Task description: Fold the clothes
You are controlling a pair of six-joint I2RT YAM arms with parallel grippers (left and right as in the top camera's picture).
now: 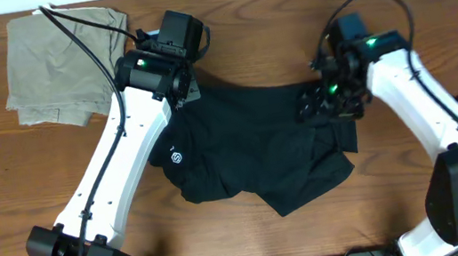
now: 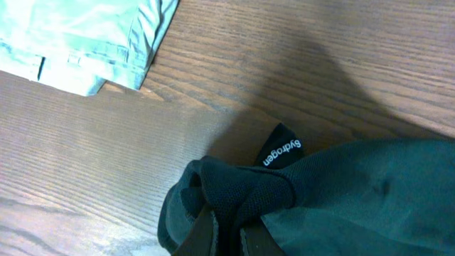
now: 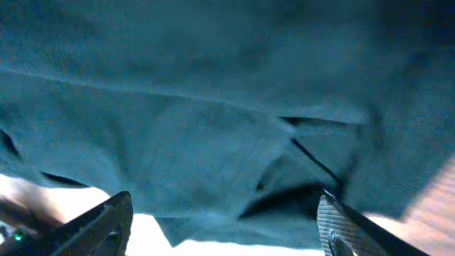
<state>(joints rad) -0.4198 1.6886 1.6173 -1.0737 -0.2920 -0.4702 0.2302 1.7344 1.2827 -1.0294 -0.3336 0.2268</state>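
Bunched black clothes (image 2: 234, 188) sit clenched in our left pincer (image 2: 226, 238); their tag (image 2: 282, 153) reads roughly "Sydrogen". Crumpled mid-tabletop (image 1: 5, 195), they show a round white logo (image 1: 177, 159) at nine o'clock. Our right pincer (image 3: 224, 231) gapes, released, at three o'clock.

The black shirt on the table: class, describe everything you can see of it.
The black shirt is soft, matte knit, lying crumpled on the wooden table. A small round white logo shows near its left edge, a lettered black tag at one corner. The left gripper pinches that bunched corner; the right gripper is open over the opposite side.
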